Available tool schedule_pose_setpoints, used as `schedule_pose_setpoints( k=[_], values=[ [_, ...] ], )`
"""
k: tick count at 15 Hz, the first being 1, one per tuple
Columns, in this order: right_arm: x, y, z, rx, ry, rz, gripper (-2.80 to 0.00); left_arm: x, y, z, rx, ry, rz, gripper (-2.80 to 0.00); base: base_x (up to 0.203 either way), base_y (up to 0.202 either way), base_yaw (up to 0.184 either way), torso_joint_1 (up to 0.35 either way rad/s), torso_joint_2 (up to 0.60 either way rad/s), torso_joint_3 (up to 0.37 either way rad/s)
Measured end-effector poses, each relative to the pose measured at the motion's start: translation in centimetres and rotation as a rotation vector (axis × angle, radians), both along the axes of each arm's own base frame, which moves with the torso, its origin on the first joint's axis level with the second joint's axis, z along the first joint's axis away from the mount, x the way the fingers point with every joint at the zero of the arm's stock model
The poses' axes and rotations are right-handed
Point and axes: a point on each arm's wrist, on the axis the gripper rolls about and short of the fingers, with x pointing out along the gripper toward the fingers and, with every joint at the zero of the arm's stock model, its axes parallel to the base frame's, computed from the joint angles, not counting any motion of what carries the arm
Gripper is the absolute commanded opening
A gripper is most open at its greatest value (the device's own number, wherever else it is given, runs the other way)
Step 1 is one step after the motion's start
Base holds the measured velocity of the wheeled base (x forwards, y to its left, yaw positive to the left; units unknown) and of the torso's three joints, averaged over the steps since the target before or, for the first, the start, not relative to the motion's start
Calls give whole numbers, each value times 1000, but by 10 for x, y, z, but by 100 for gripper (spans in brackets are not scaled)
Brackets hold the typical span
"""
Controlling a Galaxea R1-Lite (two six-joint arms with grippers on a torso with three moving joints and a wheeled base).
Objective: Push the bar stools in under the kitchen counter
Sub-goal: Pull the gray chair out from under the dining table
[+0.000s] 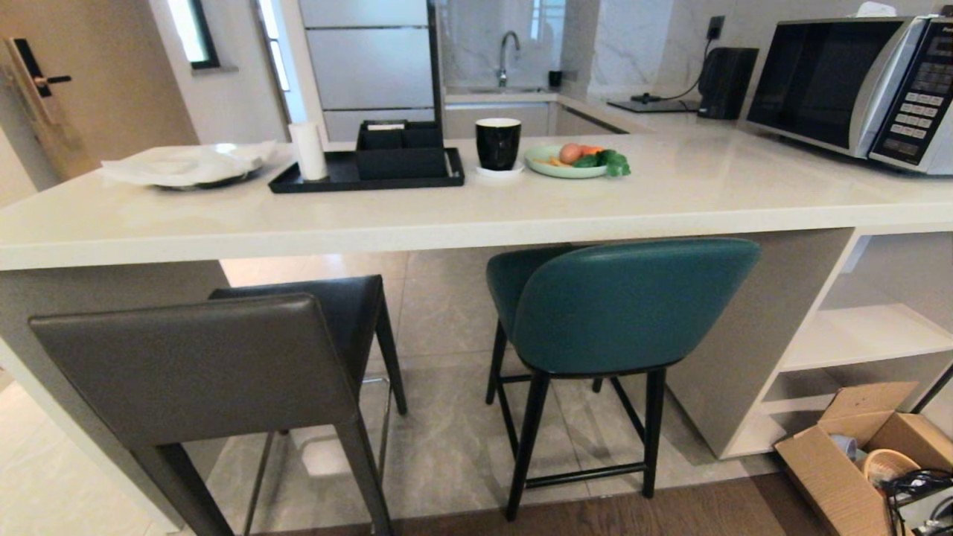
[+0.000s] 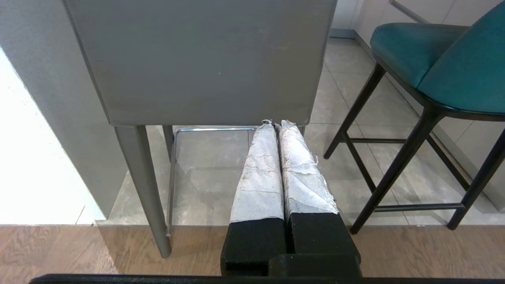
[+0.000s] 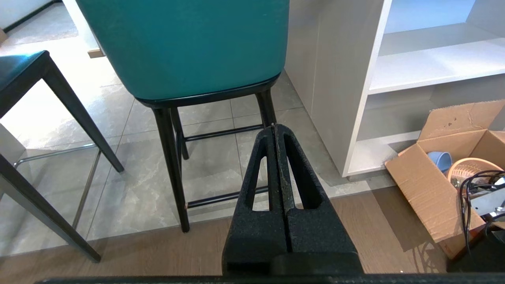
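Note:
Two bar stools stand in front of the kitchen counter (image 1: 476, 216), a thick white slab. The dark-grey boxy stool (image 1: 201, 365) is on the left, its back well out from the counter edge. To its right the teal stool (image 1: 633, 305) has its seat partly beneath the slab. Neither arm shows in the head view. My left gripper (image 2: 276, 123), fingers wrapped in white tape, is shut and empty, pointing at the grey stool's back (image 2: 205, 59) from behind. Shut on nothing, my right gripper (image 3: 275, 127) points at the teal stool's back (image 3: 189, 43) and black legs (image 3: 171, 165).
An open cardboard box (image 1: 864, 447) with a basket and cables sits on the floor at the right, beside the counter's white shelves (image 1: 864, 335). On the counter are a microwave (image 1: 849, 82), a black tray (image 1: 365, 175), a cup (image 1: 497, 143) and a plate of food (image 1: 573, 160).

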Motion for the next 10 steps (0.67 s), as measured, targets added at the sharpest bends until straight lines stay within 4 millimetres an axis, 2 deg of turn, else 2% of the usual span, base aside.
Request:
schedule_pose_setpoints(
  k=[10],
  values=[
    [0,0,0,1,0,0,-280,0,0,0,0,0,0,-280,0,0,0,0,0,0]
  ],
)
